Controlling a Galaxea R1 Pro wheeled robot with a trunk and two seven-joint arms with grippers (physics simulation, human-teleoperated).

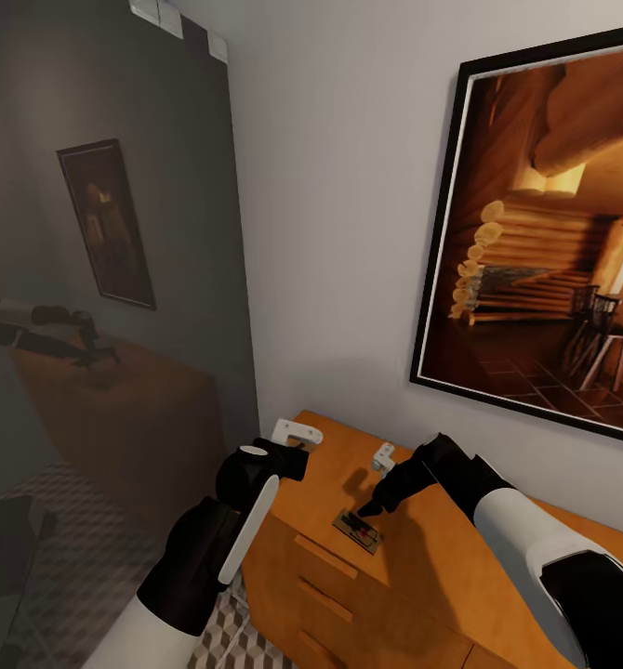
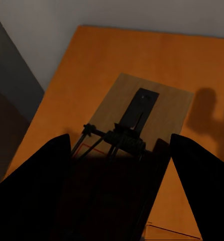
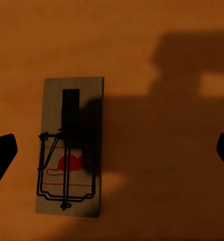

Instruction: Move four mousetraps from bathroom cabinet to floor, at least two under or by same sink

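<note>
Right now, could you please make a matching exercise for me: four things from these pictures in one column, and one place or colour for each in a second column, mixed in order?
Things
1. mousetrap
2. cabinet
3. framed cabin picture
4. bathroom floor

Places or colours
A. hangs on the white wall above the cabinet
B. orange-brown wood with drawer fronts
C. lies flat on the cabinet top, below the right gripper
D. tiles with a cube pattern, beside the cabinet's base

Pairs: 1-C, 2-B, 3-A, 4-D
</note>
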